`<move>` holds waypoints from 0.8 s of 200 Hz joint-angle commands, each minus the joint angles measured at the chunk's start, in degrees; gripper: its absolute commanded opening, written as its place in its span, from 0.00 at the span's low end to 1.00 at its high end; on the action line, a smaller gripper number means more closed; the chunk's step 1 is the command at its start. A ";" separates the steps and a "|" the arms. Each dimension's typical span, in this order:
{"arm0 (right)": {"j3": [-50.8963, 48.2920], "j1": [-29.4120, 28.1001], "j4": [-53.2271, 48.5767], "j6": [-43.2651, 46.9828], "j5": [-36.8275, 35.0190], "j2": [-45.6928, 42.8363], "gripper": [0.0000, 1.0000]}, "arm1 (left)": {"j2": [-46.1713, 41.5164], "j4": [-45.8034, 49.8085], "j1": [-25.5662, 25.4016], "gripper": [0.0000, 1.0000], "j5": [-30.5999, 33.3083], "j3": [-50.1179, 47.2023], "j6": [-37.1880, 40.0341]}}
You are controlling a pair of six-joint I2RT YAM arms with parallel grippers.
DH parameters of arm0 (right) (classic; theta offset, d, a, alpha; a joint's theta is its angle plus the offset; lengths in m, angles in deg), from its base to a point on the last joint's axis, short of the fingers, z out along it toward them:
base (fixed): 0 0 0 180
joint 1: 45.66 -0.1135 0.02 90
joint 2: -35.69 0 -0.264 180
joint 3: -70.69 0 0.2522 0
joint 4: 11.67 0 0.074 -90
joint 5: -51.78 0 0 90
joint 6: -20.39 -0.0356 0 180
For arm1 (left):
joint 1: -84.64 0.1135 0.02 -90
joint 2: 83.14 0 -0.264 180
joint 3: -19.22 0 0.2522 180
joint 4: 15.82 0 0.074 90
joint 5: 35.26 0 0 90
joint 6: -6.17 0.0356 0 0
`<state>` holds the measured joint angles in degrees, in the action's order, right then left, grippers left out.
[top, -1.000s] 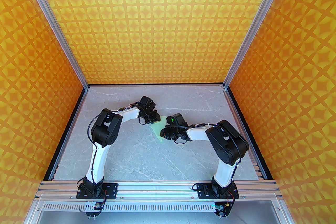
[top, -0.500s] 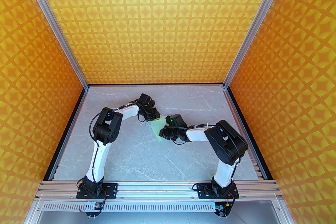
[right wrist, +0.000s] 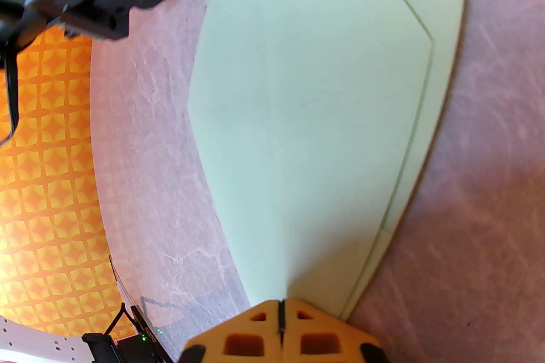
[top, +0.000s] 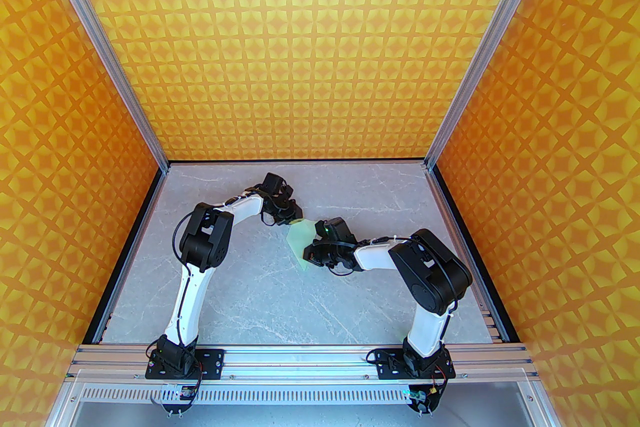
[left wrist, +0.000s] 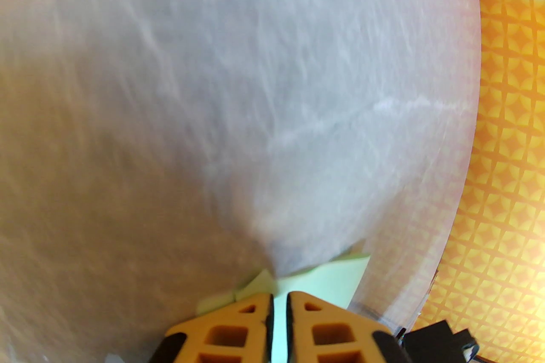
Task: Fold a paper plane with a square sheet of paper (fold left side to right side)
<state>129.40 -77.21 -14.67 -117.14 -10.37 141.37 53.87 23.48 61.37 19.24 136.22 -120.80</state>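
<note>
Left tool (left wrist: 279, 296) is nipped onto the far corner of the mint-green paper (right wrist: 323, 97), a sliver showing between its fingers. Right tool (right wrist: 281, 304) is fully closed, tips at the paper's near edge. The creased paper lies mid-way across the table (top: 250, 295), between the two arms.

We are looking at a robotics lab cell: orange patterned panels (top: 295, 39) wall in a grey marbled counter (top: 260, 295), aluminium posts (top: 125, 79) frame the corners, and the left arm (top: 187, 295) and right arm (top: 425, 325) are bolted to a slotted rail (top: 300, 357) along the bottom edge.
</note>
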 commanded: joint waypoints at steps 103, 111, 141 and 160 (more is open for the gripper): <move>-5.52 -2.29 -15.74 -0.27 -3.58 3.23 0.00 | 8.67 4.35 4.57 0.17 9.15 13.79 2.96; -5.27 -2.29 -15.85 -0.25 -3.61 3.12 0.00 | 8.01 4.93 4.77 0.17 9.18 14.36 3.33; -3.12 -2.29 -16.37 0.40 -3.95 1.52 0.00 | 2.20 5.89 4.90 0.18 9.15 12.58 4.02; -0.41 -2.29 -18.07 1.39 -4.45 -0.63 0.00 | -3.16 5.36 4.82 0.20 9.14 8.27 3.95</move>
<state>129.53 -78.32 -16.72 -117.09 -11.57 139.89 58.83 28.99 65.50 25.31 148.22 -118.59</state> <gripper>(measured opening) 0.040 0.190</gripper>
